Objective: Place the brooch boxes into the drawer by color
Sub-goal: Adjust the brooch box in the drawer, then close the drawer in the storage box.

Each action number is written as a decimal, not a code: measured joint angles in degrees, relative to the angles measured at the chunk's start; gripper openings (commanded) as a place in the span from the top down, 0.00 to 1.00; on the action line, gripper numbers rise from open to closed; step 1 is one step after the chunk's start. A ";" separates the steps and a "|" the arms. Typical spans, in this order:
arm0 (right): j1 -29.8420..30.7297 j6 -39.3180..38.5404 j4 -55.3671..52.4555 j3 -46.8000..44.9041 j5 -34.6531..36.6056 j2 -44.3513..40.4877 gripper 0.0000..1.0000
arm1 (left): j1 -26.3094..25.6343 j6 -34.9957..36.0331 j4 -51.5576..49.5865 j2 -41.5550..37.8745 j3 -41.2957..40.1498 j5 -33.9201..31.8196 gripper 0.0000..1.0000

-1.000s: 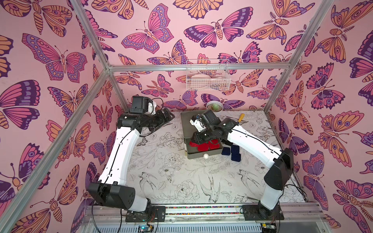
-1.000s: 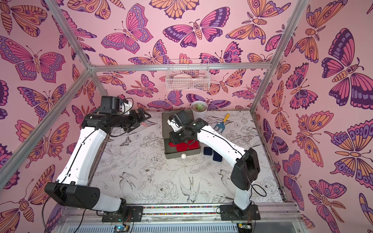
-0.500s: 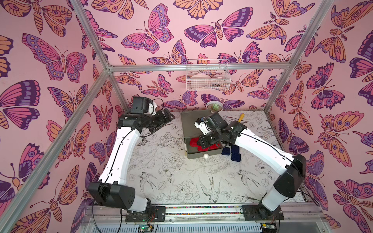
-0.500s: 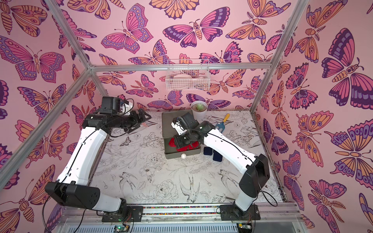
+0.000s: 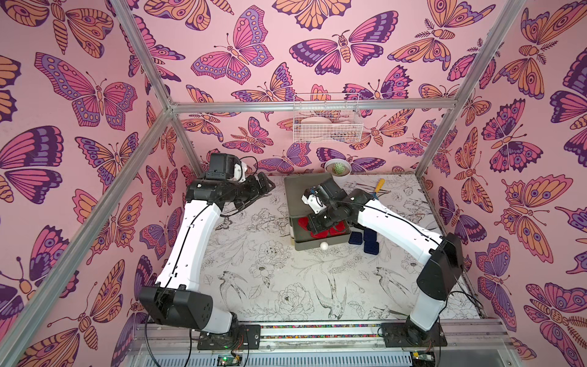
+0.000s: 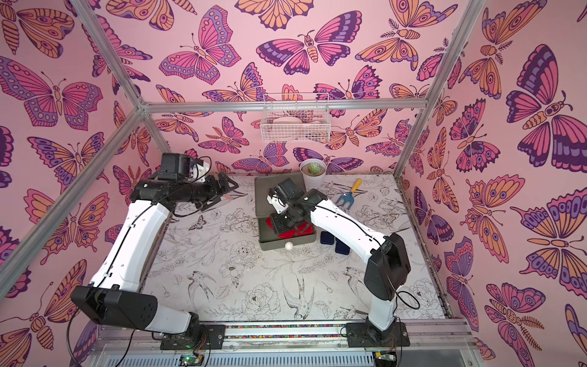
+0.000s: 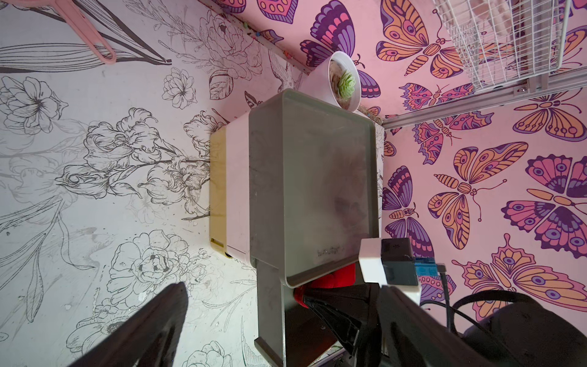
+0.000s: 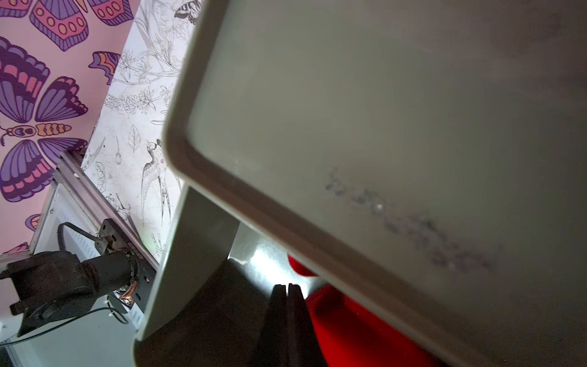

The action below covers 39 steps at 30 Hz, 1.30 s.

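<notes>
The drawer stands at the back of the table, its grey-green top tier pulled out toward the front. Red brooch boxes lie in that open tier. My right gripper reaches into it beside a red box, shut with nothing between its fingers. Three navy boxes lie on the table right of the drawer. My left gripper hangs open at the back left, apart from the drawer.
A white pot with a succulent stands behind the drawer. A blue-and-yellow toy fork lies to its right. A white wire basket hangs on the back wall. A pink looped handle lies near the left arm.
My right gripper's jaws have closed inside the open top tier. The right arm's elbow swung out and back. The left arm has stayed put.
</notes>
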 measured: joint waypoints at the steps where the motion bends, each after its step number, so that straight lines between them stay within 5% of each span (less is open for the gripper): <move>1: 0.00 -0.07 0.15 0.15 -0.31 -0.02 0.97 | 0.00 0.02 0.00 0.00 0.00 0.00 0.00; 7: 0.00 -0.22 0.22 -0.94 -1.55 -4.09 0.86 | 0.00 0.20 -0.02 -0.02 -0.24 0.00 0.00; 10: 0.00 -0.44 -0.35 -3.69 -1.70 -9.81 0.65 | 0.00 0.22 0.00 -0.24 -0.52 0.00 0.00; 14: 0.00 0.52 -0.63 -9.81 -1.75 -18.71 0.53 | 0.00 0.20 -0.02 -0.70 -0.85 -0.02 0.00; 23: 0.00 6.45 1.51 -26.53 -2.91 -33.27 0.58 | 0.00 0.42 0.00 -1.36 -1.66 -0.59 0.00; 39: 0.00 8.50 8.20 -30.95 -1.57 -25.53 0.60 | 0.04 1.05 0.00 -0.37 -1.77 -1.64 0.00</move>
